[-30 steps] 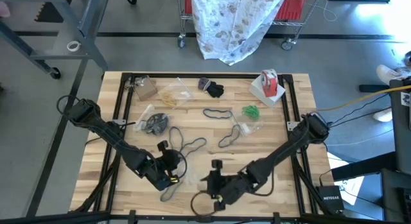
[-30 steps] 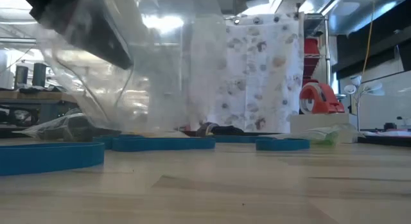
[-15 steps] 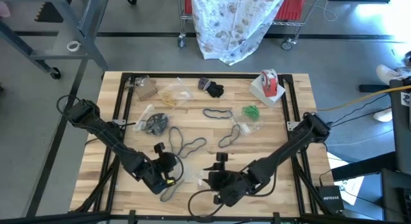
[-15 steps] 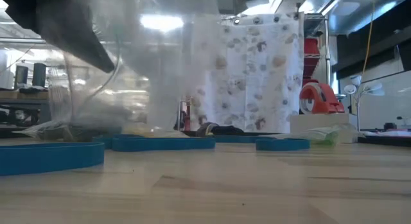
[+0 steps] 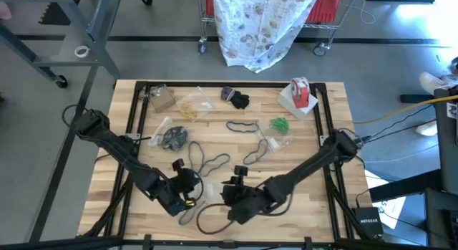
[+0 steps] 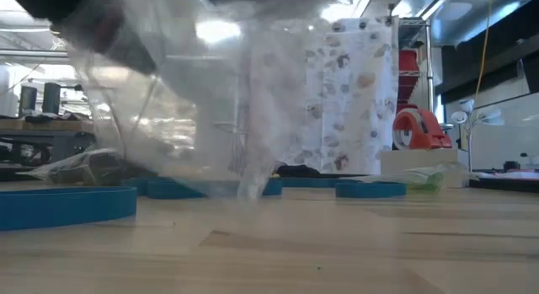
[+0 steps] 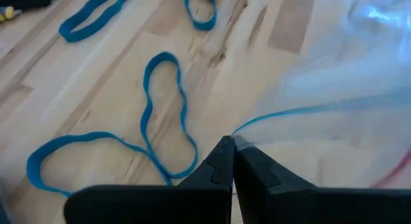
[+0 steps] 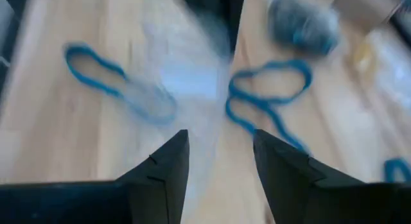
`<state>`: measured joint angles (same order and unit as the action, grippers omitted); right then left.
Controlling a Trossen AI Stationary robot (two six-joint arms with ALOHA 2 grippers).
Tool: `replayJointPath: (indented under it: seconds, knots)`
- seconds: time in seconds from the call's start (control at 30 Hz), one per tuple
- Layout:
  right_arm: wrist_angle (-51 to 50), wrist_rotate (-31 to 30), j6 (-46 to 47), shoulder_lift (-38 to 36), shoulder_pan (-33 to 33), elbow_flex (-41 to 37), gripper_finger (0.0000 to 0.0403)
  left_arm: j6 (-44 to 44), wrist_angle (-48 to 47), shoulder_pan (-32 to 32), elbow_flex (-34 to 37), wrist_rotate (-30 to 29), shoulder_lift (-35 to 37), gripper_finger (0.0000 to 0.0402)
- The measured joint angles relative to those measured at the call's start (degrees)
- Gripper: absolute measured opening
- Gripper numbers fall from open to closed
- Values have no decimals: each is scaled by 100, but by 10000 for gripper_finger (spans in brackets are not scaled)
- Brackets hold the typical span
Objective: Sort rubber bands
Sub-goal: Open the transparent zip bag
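In the left wrist view, the left gripper (image 7: 232, 161) is clamped on the clear bag (image 7: 334, 121), a detail the overhead view hides. The right gripper (image 8: 219, 161) stands apart, empty. Blue rubber bands (image 5: 213, 162) lie mid-frame overhead.

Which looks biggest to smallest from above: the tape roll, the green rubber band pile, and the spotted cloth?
1. Spotted cloth, behind the table, by far the biggest.
2. Red-and-white tape roll.
3. Green rubber band pile, slightly smaller than the tape roll, almost alike.
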<state>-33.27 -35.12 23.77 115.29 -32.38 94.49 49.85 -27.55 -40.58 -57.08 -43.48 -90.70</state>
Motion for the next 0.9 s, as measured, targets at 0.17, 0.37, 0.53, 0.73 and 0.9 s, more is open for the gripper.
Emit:
replayJointPath:
  seconds: [0.17,0.37,0.53,0.73,0.9]
  knots:
    - [7,162,280,455,21,-101,165,-58,-31,-81,0,-35,326,0]
    - [-374,9,297,225,-2,89,165,-234,-34,-42,0,-50,539,0]
    - [-495,-184,269,124,-58,116,165,-348,-7,70,2,-62,537,0]
    - [384,-180,433,296,-41,-471,165,-317,53,128,97,-61,429,0]
    - [1122,-403,1097,303,32,-1309,165,-498,390,45,118,-59,396,0]
